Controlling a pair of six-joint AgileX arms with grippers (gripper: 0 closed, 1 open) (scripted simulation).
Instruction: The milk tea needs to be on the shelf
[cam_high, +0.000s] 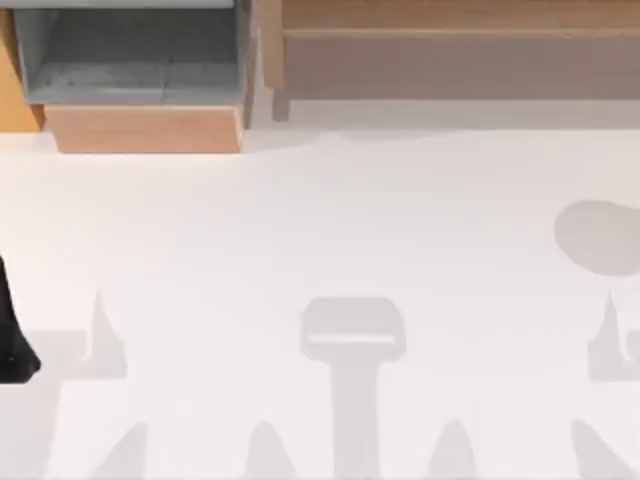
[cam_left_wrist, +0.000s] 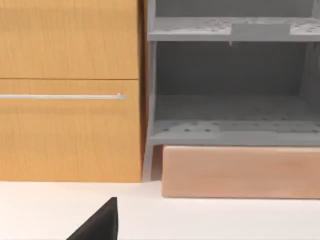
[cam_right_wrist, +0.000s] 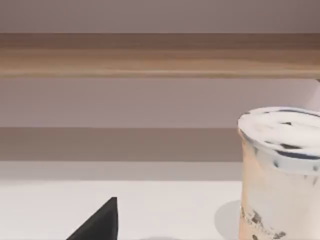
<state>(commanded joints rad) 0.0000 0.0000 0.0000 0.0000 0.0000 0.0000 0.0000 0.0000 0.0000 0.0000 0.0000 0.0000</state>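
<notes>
The shelf runs along the far edge of the white surface, from the middle to the top view's right side; its wooden plank sits above a taupe-shaded front, with a wooden side post at its left end. Just beside that post, further to the left, stands the grey-lined box compartment with its pale wood front.

In the right wrist view the milk tea stands upright on the surface in front of the shelf, apart from it and not on its plank. It is a pale cup with a whitish top streaked with dark marks and brownish speckles low on its side. A dark fingertip of the right claw juts into that view, near the cup but not touching it. Whether this claw is spread or pressed together cannot be told.

The left arm shows as a dark shape at the left edge of the top view, well apart from the shelf. In the left wrist view a dark fingertip of the left claw points toward the grey compartment, beside an orange-brown cabinet door with a thin metal handle. The state of this claw cannot be told either.
</notes>
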